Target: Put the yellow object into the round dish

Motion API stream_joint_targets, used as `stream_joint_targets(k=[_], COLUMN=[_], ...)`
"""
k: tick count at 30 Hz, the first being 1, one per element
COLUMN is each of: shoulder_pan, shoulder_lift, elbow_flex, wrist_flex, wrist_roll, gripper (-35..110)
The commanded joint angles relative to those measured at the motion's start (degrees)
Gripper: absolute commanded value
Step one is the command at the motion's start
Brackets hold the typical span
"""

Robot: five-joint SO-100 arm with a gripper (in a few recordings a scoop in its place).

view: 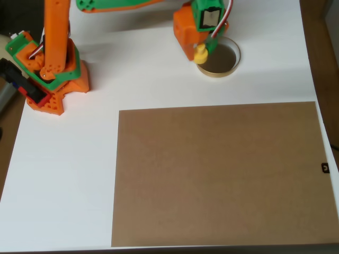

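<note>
Orange-and-green arm over a white worktop (pixel 159 69), with a brown board (pixel 220 172) lying on the near part.
The jaws (pixel 204 50) pinch the yellow object (pixel 201 55), held at the left rim of the round dish (pixel 225 71) in the overhead view.

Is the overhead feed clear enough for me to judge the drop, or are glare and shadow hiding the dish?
In the overhead view, light is bright and even; the white table is nearly washed out. The picture is soft, so the yellow object shows as a blob at the gripper, its tiny details lost. The round dish reads clearly, dark inside, with its left part covered by the gripper. The brown board shows no glare.
</note>
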Motion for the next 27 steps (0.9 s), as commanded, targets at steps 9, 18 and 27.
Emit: stream_joint_targets(k=[9,18,27], shoulder_pan=[-2.1,-3.7,-4.9], shoulder_lift=[-6.3,-11.7,-15.6], elbow_flex=[-16.8,-22.7,-28.1], wrist_flex=[1.6,2.7,6.4], wrist_roll=[3.6,5.3,6.5], gripper=[0,0,8])
